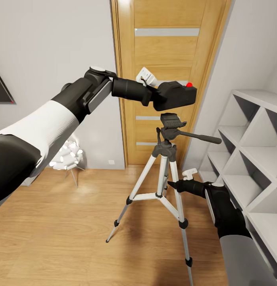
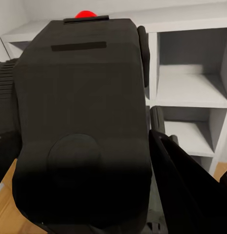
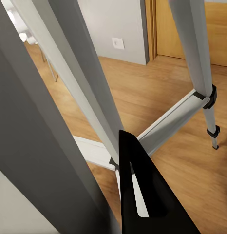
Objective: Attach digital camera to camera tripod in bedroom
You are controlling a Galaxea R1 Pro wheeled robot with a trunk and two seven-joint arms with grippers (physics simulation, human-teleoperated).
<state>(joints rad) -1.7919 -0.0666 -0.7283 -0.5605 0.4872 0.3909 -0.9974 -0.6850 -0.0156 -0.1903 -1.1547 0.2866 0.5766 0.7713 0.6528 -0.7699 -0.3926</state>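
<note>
Left gripper (image 1: 154, 97): jaws clamping one digital camera (image 1: 176, 95), hovering just above the head of one camera tripod (image 1: 164, 174). Right gripper (image 1: 174, 185): reaching beside a tripod leg; jaw gap cannot be told.

Things we cannot see fully

From the head view, our left gripper (image 1: 156, 94) is tucked behind the digital camera (image 1: 176, 94), so we cannot tell how its fingers sit on it. In the left wrist view the digital camera (image 2: 82, 126) is so close that it hides most of the white cube shelves (image 2: 191, 92). The bottom edge cuts off one leg of the camera tripod (image 1: 162, 174). Our right gripper (image 1: 175, 185) is partly behind a tripod leg, and we cannot tell if it touches. In the right wrist view the camera tripod (image 3: 89, 97) shows only legs, cut off at the edges.
</note>
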